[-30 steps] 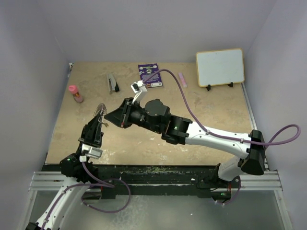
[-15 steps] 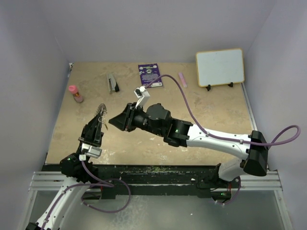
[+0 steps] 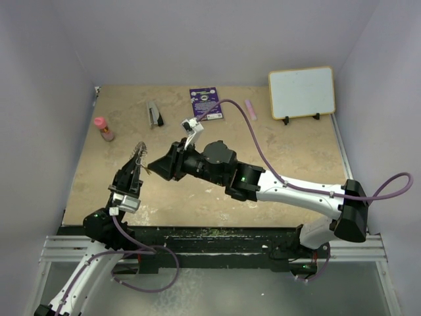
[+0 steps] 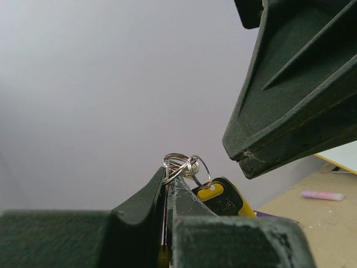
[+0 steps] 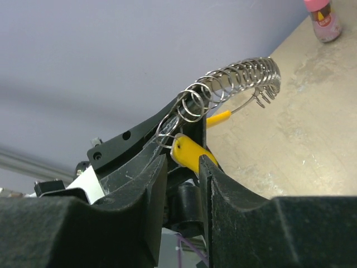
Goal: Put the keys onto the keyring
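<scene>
Beige speckled tabletop (image 3: 309, 151), enclosed by lilac walls. The left gripper (image 4: 167, 184), raised over the table's left side, is clamped on the silvery coiled-wire keyring (image 5: 245, 72). One yellow-headed metal key (image 5: 187, 152) hangs by a small ring at its fingertips. The right gripper (image 5: 181, 161) fingers stand parted just short of that key head. A small pink-capped bottle (image 3: 103, 128) stands upright near the left wall; its contents cannot be made out.

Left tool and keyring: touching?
Touching. The left wrist view shows the keyring coils coming straight out of the seam between the shut jaws of the left tool, with no gap.
</scene>
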Robot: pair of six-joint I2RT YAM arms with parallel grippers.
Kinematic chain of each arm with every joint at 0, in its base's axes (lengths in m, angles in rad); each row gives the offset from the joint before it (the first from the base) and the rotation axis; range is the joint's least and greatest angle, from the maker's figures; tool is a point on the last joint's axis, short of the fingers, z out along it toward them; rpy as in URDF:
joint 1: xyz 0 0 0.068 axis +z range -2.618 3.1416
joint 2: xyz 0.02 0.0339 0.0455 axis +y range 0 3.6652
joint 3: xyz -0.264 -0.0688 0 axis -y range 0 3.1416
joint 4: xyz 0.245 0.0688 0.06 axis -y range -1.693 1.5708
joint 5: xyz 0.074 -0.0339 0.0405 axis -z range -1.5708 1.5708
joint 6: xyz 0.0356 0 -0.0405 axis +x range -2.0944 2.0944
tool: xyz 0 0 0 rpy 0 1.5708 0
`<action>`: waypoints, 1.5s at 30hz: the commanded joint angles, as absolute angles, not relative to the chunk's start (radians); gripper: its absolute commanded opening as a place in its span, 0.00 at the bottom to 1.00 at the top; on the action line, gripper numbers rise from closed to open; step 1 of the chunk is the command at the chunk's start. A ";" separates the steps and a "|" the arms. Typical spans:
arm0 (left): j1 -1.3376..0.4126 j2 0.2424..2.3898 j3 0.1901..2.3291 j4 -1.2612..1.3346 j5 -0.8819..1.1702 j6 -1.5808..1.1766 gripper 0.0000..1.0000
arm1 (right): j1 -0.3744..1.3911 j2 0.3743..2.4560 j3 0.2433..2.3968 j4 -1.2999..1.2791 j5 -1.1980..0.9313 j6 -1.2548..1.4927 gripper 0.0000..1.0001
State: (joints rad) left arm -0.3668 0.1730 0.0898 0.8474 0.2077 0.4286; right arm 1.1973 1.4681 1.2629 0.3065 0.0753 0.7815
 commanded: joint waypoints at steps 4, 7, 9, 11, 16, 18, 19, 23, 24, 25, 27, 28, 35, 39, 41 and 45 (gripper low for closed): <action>-0.363 0.182 0.138 0.872 0.230 0.393 0.03 | 1.199 1.441 1.287 0.414 -0.031 0.632 0.38; -0.362 0.182 0.142 0.866 0.244 0.388 0.03 | 1.198 1.451 1.286 0.430 -0.052 0.606 0.40; -0.363 0.185 0.145 0.861 0.252 0.384 0.03 | 1.198 1.463 1.290 0.439 -0.071 0.593 0.41; -0.363 0.190 0.148 0.858 0.255 0.382 0.03 | 1.198 1.481 1.303 0.439 -0.092 0.583 0.43; -0.363 0.193 0.162 0.848 0.260 0.371 0.03 | 1.199 1.507 1.305 0.441 -0.097 0.555 0.45; -0.363 0.192 0.165 0.840 0.263 0.366 0.03 | 1.200 1.510 1.301 0.446 -0.091 0.542 0.46; -0.362 0.190 0.167 0.838 0.265 0.363 0.03 | 1.199 1.512 1.302 0.447 -0.088 0.536 0.46; -0.362 0.188 0.171 0.826 0.272 0.356 0.03 | 1.201 1.521 1.311 0.442 -0.072 0.518 0.45; -0.363 0.189 0.171 0.823 0.275 0.355 0.03 | 1.200 1.522 1.314 0.441 -0.068 0.516 0.44; -0.363 0.188 0.172 0.820 0.277 0.354 0.03 | 1.200 1.524 1.316 0.438 -0.062 0.511 0.43; -0.363 0.186 0.175 0.813 0.282 0.351 0.03 | 1.200 1.525 1.322 0.433 -0.051 0.505 0.41; -0.364 0.184 0.174 0.809 0.283 0.351 0.03 | 1.200 1.526 1.322 0.433 -0.047 0.501 0.38; -0.362 0.184 0.178 0.797 0.287 0.350 0.03 | 1.200 1.532 1.331 0.426 -0.041 0.492 0.10; -0.363 0.184 0.176 0.795 0.289 0.356 0.03 | 1.201 1.526 1.329 0.413 -0.044 0.488 0.04; -0.363 0.184 0.175 0.795 0.293 0.358 0.03 | 1.204 1.519 1.322 0.412 -0.045 0.488 0.03; -0.362 0.184 0.169 0.803 0.305 0.369 0.03 | 1.206 1.507 1.313 0.399 -0.044 0.494 0.01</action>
State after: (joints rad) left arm -0.3664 0.1890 0.1276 0.7731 0.2691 0.3763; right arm 1.1980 1.5364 1.2800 0.3779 -0.0555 0.5056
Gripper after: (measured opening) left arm 0.045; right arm 0.023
